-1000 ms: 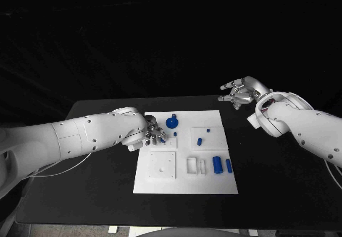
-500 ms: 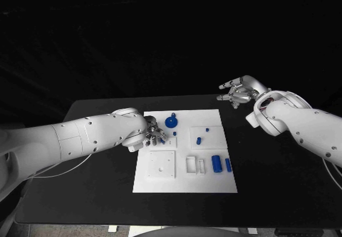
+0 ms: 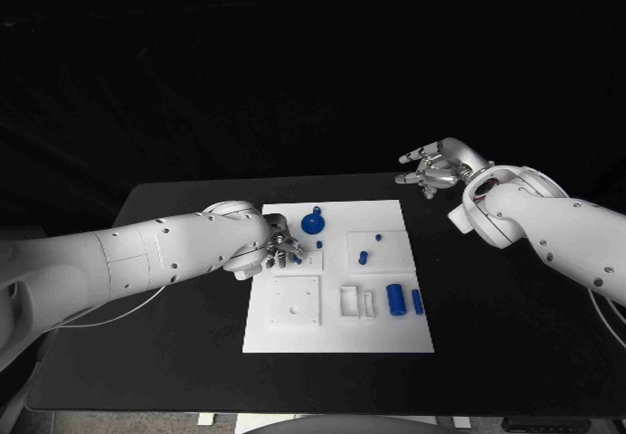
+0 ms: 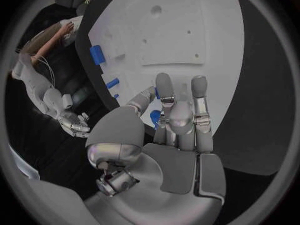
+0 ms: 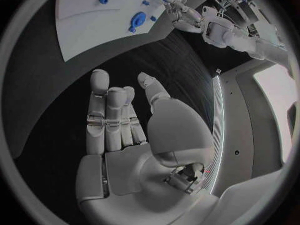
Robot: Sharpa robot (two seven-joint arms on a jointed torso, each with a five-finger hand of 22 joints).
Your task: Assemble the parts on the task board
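The white task board [image 3: 392, 217] lies mid-table. My left hand [image 3: 277, 248] is down on its left side, thumb and fingers pinching a small blue part [image 3: 298, 258]; in the left wrist view that part [image 4: 154, 117] sits between thumb and fingers [image 4: 199, 92] above the board [image 4: 206, 35]. A round blue knob [image 3: 313, 222] stands just beyond it. Small blue pegs [image 3: 365, 257] sit mid-board, and a blue cylinder [image 3: 396, 300] and a slimmer blue piece [image 3: 419, 303] lie near the front right. My right hand [image 3: 437, 168] hovers beyond the far right corner, fingers half curled and empty [image 5: 125, 130].
A white square block [image 3: 298, 303] and two white frames [image 3: 352, 301] sit on the board's front half. Black table [image 3: 508, 344] surrounds the board. The right wrist view shows the board [image 5: 87, 20] and the knob [image 5: 138, 19] far off.
The left arm has kept still, with its hand staying at the same spot on the board. The right hand has barely moved.
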